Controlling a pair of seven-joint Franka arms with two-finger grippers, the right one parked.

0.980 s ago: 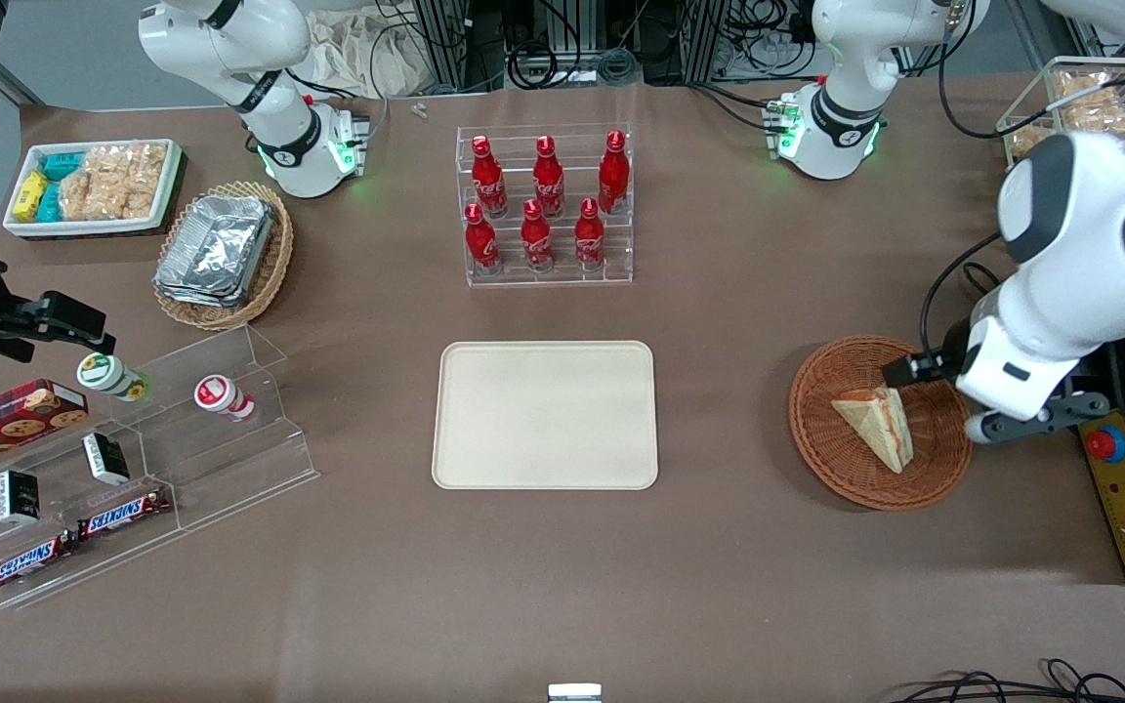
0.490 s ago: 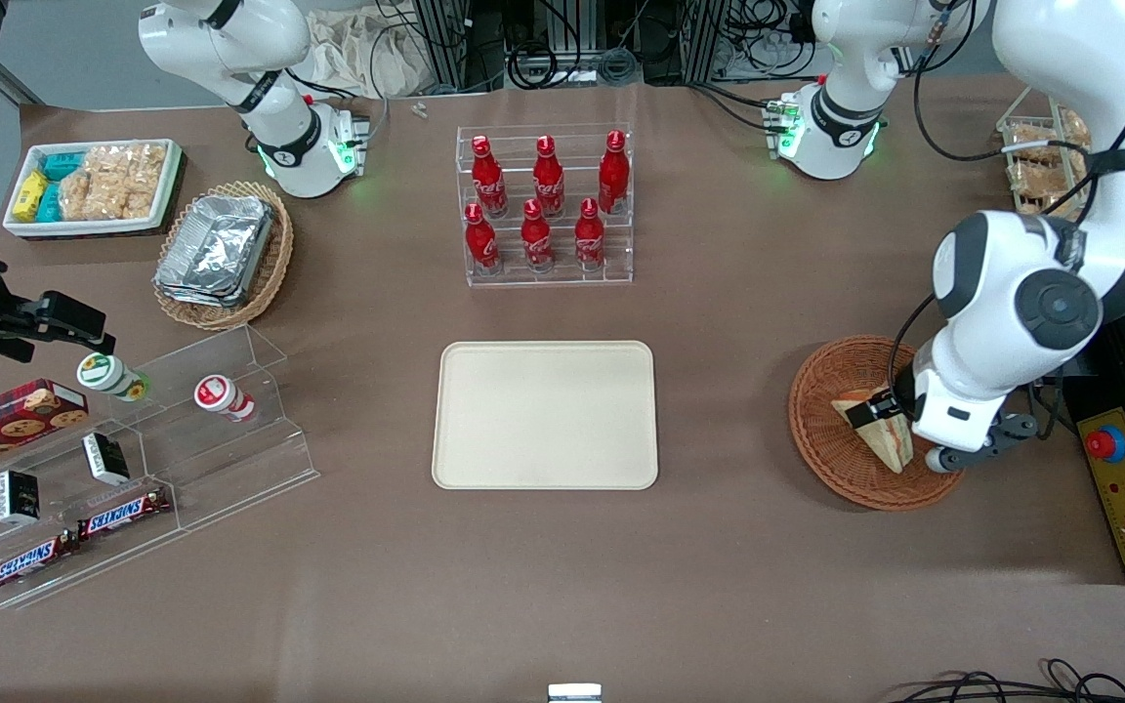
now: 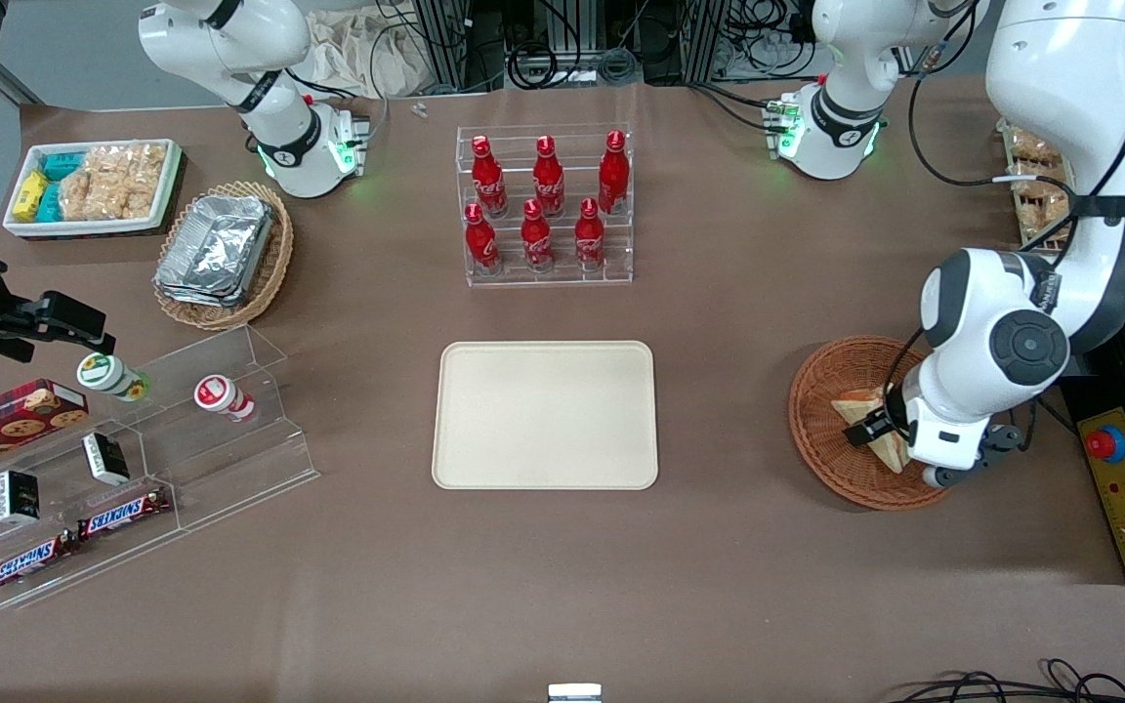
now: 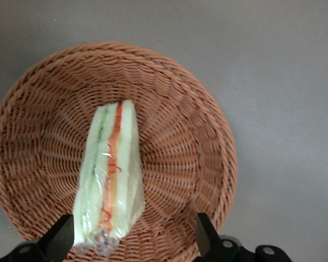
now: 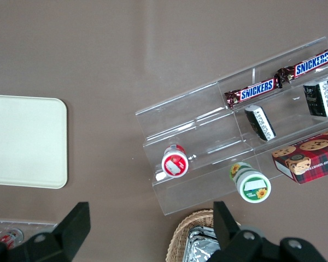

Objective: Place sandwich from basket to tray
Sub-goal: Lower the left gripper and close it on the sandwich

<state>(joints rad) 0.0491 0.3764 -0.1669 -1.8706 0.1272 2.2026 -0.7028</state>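
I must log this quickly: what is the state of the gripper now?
Gripper: open, above the basket, one finger on each side of the sandwich, holding nothing yet.

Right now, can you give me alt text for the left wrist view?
The open gripper hovers over the sandwich, one finger on each side of its wide end, not yet closed. The sandwich lies in the round wicker basket on the brown table.
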